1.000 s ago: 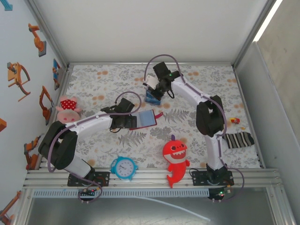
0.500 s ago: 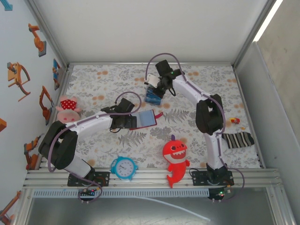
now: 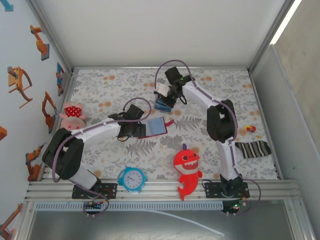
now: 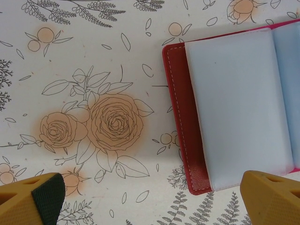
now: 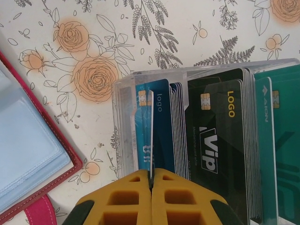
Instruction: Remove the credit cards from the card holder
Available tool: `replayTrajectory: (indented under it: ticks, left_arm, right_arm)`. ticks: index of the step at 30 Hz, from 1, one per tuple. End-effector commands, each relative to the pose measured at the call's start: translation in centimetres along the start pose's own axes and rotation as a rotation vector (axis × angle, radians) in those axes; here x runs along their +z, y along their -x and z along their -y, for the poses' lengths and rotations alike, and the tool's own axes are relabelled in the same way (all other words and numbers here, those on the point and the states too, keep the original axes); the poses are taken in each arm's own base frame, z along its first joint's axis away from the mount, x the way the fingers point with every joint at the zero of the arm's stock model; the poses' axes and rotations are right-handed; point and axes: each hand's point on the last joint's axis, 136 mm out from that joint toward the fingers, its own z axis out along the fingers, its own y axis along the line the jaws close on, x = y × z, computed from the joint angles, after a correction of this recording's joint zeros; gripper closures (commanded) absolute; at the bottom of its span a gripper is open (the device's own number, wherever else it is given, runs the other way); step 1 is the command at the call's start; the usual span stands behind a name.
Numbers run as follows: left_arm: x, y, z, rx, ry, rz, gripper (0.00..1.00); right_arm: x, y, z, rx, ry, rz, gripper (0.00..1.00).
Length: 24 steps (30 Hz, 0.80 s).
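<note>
Now right gripper (image 5: 151, 180), clamped on one edge-on credit card (image 5: 151, 136), has lowered over the clear tray (image 5: 123, 122). Drop-off looks imminent. Left gripper (image 4: 152, 199) stands wide open at the card holder (image 4: 234, 108).

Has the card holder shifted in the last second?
No. The card holder lies open at the same spot, at the same distance above and left of the shark in the top view.

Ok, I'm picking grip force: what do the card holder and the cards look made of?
The card holder: dark red leather-like cover, possibly faux, white edge stitching; pale blue-grey inner sleeves look like soft plastic. The credit cards: thin stiff plastic, glossy, printed logos and chips.
</note>
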Motion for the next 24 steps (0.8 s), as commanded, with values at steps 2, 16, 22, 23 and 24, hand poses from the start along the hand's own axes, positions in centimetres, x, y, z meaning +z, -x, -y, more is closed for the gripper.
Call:
replayTrajectory:
  ticks: [2, 16, 22, 23, 24]
  left_arm:
    - [0.0, 0.2, -0.3, -0.001, 0.028, -0.006, 0.03]
    - [0.6, 0.3, -1.0, -0.010, 0.049, -0.007, 0.03]
    - [1.3, 0.7, -0.7, -0.012, 0.037, -0.006, 0.03]
    - [1.4, 0.7, -0.6, -0.011, 0.033, -0.009, 0.03]
    - [1.6, 0.8, -0.5, -0.010, 0.033, -0.010, 0.03]
  right_arm:
    - [1.2, -1.0, 0.2, 0.004, 0.010, -0.040, 1.00]
    - [0.4, -0.9, 0.7, 0.042, -0.025, -0.041, 0.82]
    - [-0.7, -0.4, 0.9, 0.093, -0.052, -0.013, 0.80]
    - [-1.0, -0.4, 0.9, 0.103, -0.057, -0.008, 0.79]
    - [-1.1, -0.4, 0.8, 0.117, -0.062, -0.004, 0.79]
